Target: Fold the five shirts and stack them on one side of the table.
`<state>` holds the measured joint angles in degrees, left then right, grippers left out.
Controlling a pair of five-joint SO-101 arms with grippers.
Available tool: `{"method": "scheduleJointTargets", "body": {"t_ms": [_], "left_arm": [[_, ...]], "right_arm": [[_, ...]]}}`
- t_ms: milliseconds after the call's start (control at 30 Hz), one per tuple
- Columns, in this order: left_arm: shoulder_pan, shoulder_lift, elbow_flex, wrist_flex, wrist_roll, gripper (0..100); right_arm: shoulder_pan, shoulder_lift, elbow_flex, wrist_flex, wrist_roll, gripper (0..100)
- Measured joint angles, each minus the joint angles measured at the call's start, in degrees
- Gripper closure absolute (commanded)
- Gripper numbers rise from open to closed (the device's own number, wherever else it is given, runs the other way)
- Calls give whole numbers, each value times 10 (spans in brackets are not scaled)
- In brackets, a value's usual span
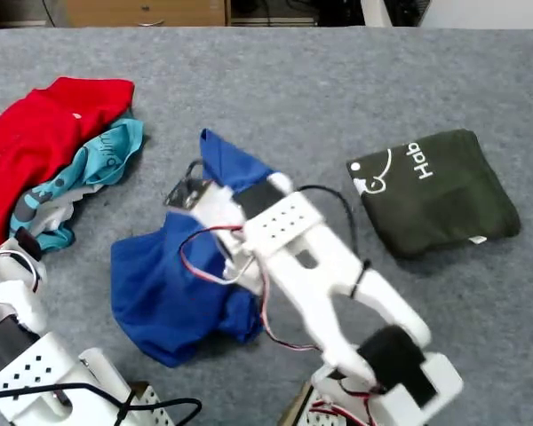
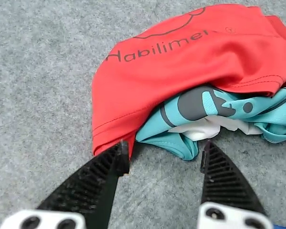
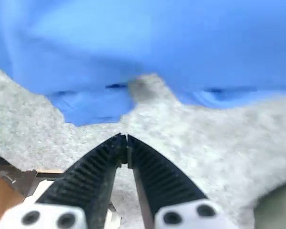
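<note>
The left gripper (image 2: pixel 165 150) has its fingers (image 2: pixel 102 174) spread wide with nothing between them. The tips are just short of the hem of the red shirt (image 2: pixel 190 57) and the teal shirt (image 2: pixel 205 102) tucked under it — a scrap of white cloth (image 2: pixel 205 128) shows beneath the teal. This heap lies at the table's (image 1: pixel 293 89) left edge. The right gripper (image 3: pixel 127 138) has its fingers (image 3: pixel 150 174) pressed together, empty, over bare grey surface just short of the crumpled blue shirt (image 3: pixel 157 47). That shirt sits mid-table toward the front edge, with the right arm (image 1: pixel 311 266) stretched over it. A folded dark green shirt (image 1: pixel 435 191) lies apart — toward the right edge.
</note>
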<state>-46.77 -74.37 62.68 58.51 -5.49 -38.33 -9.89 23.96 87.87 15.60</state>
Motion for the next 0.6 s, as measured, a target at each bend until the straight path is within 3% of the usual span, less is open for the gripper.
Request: {"method": "scheduleJointTargets", "body": {"t_ms": [133, 367, 600], "left_arm": [[0, 0, 0, 0, 0, 747], [0, 0, 9, 0, 0, 747], [0, 0, 24, 0, 0, 747]], "right_arm": [[20, -22, -7, 6, 7, 965], [-4, 20, 25, -29, -25, 661], [-84, 98, 34, -87, -41, 741]]}}
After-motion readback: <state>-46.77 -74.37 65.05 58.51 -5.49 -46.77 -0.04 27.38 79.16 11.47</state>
